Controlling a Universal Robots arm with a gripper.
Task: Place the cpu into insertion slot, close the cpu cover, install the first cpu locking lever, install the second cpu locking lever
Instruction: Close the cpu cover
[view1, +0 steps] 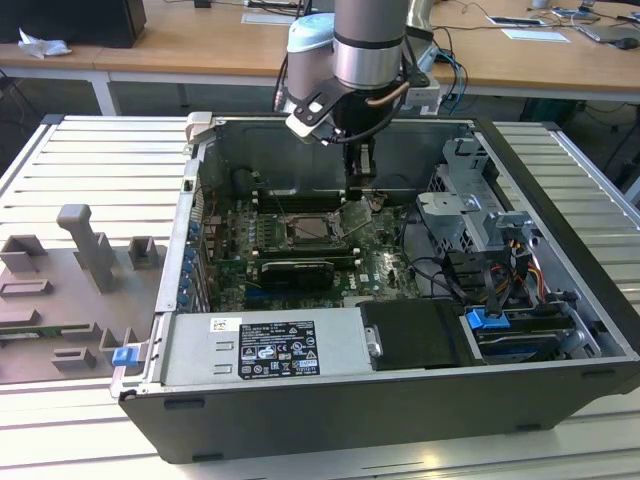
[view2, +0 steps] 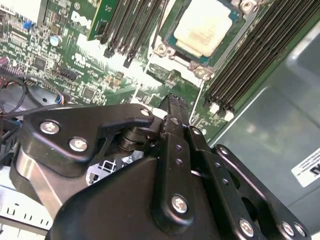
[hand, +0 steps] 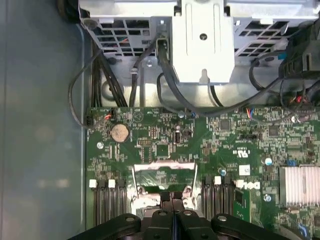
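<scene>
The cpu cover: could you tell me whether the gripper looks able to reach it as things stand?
Probably yes: the cpu cover stands raised beside the seated cpu, and the gripper, shut, hangs close by it in the first wrist view, with nothing between them.

- arm (view1: 368, 40) enters from above in the exterior view, last segment vertical
- wrist (view1: 366, 60) silver-grey, pointing straight down
- gripper (view1: 362, 170) black, hangs directly under the wrist, tips downward
- first wrist view: gripper (hand: 172, 196) closed, the two fingers (hand: 165, 201) pressed side by side, only a thin seam between them
- linkage bars (hand: 115, 224) splay out to both sides of the fingers
- second wrist view: fingers narrow together into one tip, black links with silver screws behind
</scene>
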